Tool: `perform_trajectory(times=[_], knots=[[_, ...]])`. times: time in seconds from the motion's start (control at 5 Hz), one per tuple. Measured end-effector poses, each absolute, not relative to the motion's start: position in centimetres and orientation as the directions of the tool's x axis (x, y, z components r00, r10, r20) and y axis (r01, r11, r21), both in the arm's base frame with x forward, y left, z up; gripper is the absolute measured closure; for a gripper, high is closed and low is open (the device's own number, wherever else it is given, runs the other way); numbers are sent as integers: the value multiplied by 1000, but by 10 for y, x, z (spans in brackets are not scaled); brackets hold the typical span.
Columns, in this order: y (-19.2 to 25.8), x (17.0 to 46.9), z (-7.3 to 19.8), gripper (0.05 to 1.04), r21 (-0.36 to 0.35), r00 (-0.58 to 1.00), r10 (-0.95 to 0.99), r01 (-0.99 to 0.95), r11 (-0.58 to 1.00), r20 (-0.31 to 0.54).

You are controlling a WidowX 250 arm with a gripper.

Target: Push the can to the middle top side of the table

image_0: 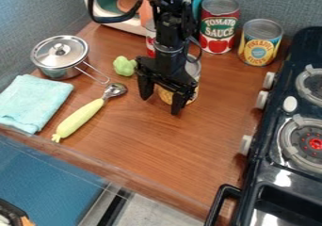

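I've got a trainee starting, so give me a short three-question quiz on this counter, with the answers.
1. Which utensil lies between the cloth and the claw?
A) a knife
B) a spoon
C) a whisk

2. True or false: the metal pot has its lid on.

3. Fill in the blank: the can standing closest to the stove has a label in blue and ____.

Key: 1 B; 2 true; 3 yellow
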State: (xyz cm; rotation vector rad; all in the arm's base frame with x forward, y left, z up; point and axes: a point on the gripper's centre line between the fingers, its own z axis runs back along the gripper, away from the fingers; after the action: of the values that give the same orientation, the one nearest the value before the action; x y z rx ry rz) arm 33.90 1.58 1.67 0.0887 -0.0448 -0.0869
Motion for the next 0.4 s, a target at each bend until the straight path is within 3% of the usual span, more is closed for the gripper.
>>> perform_trajectory(times=[0.4], knots=[[10,359,22,84,53,995,-81,79,995,49]])
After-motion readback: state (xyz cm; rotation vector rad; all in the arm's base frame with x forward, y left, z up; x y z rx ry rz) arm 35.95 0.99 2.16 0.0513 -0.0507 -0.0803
